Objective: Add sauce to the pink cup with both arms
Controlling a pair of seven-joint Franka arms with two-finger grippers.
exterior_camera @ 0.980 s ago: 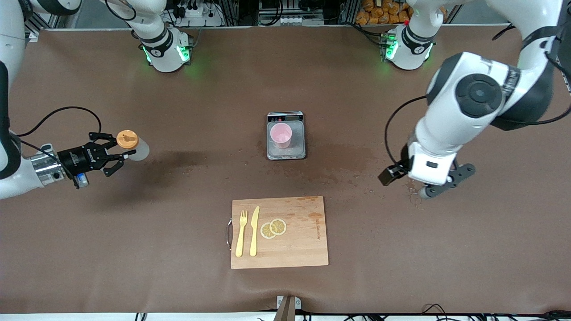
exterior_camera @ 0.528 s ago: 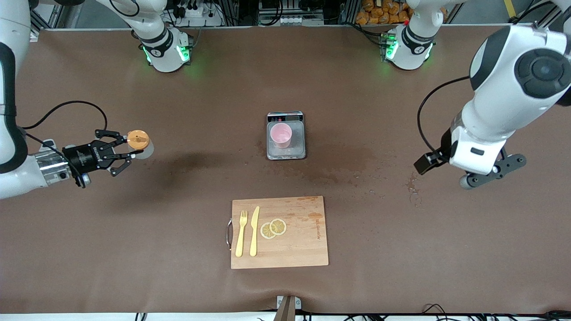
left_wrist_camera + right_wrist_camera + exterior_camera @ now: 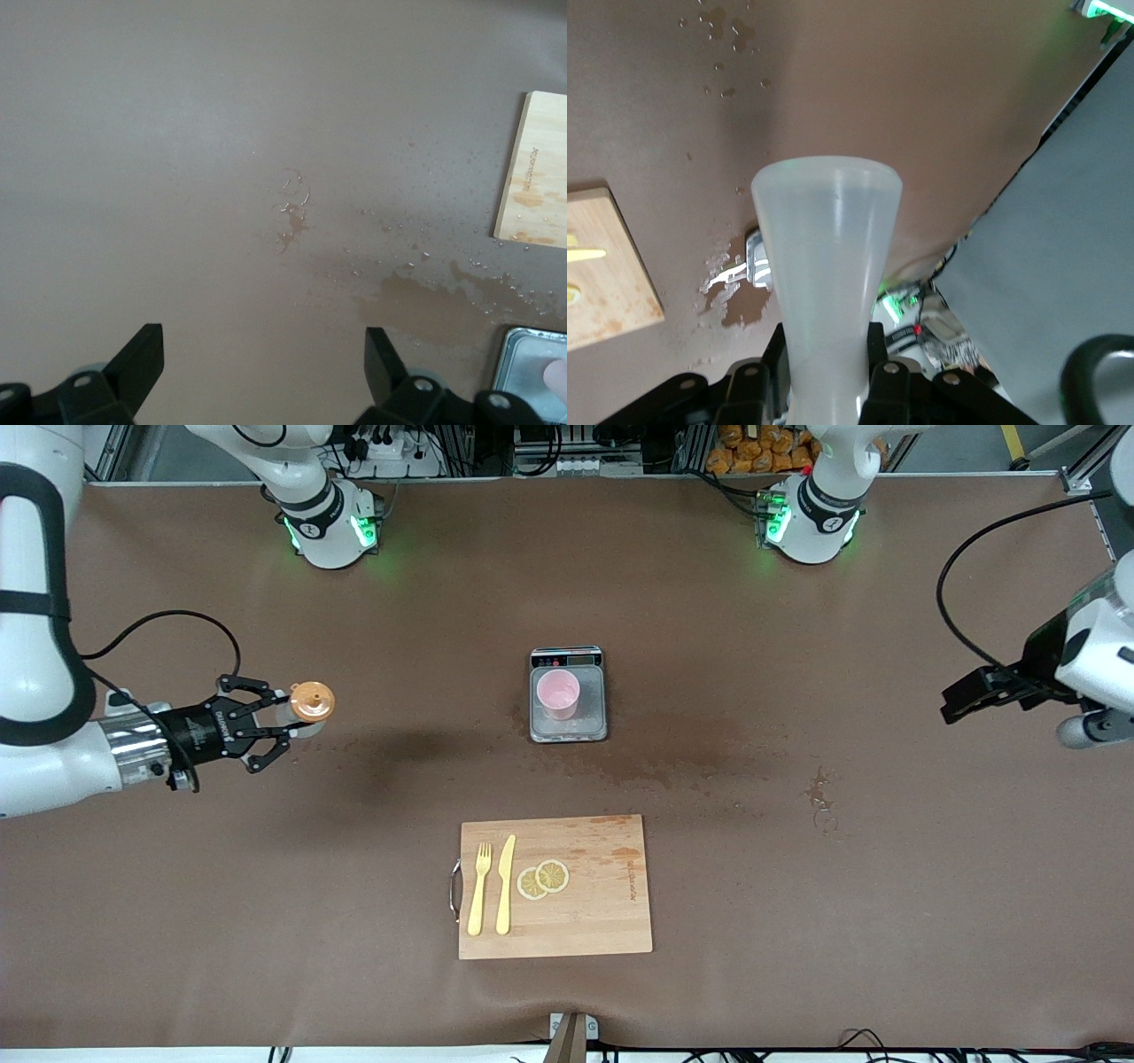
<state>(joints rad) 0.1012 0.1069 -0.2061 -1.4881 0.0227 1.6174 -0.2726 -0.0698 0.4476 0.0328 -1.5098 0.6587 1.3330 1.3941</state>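
My right gripper [image 3: 285, 723] is shut on the sauce bottle [image 3: 291, 714], a translucent whitish squeeze bottle with an orange cap [image 3: 311, 701]. It holds the bottle above the table toward the right arm's end, apart from the scale. In the right wrist view the bottle [image 3: 828, 257] fills the space between the fingers [image 3: 879, 359]. The pink cup [image 3: 560, 693] stands upright on the grey scale [image 3: 569, 729] at the table's middle. My left gripper [image 3: 261, 372] is open and empty, high over the left arm's end of the table [image 3: 1091, 732].
A wooden cutting board [image 3: 602, 903] with a yellow fork [image 3: 479, 890], a yellow knife [image 3: 505, 886] and lemon slices [image 3: 543, 879] lies nearer the front camera than the scale. Wet brown stains [image 3: 673, 753] spread beside the scale.
My right gripper has carried the bottle toward the scale and tilted it. My left arm has swung away toward its own end of the table.
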